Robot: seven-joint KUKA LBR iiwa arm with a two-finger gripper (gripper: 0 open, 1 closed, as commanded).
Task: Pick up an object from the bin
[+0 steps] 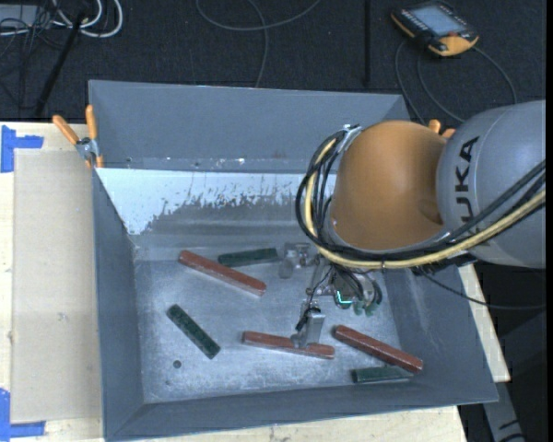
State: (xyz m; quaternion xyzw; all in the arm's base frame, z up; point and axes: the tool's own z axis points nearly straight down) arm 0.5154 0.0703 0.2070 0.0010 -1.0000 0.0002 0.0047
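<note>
Tool [308, 330] first: it hangs low in the grey metal bin [120, 274], right of the middle of the floor. Its tip is at the right-hand part of a reddish-brown flat bar [281, 343] that lies almost level across the floor. The tip looks to touch that bar, but whether the bar is gripped cannot be told, nor whether the tool is set wide or narrow. Above it sit the orange wrist cover [387, 187] and a loop of black and yellow cables [315, 201]. On the grey arm housing [498, 182] the black letters "UKA" can be read, running upward along the edge.

A second reddish-brown bar [378, 349] lies just right of the tool, sloping down to the right. Below its far end is a short dark green bar [381, 374]. A third reddish-brown bar [221, 273] lies up and to the left, with a dark green bar [249, 257] just above its lower half. Another dark green bar [193, 331] lies apart at the left, tilted. Any marking on the bars is too small to read.
</note>
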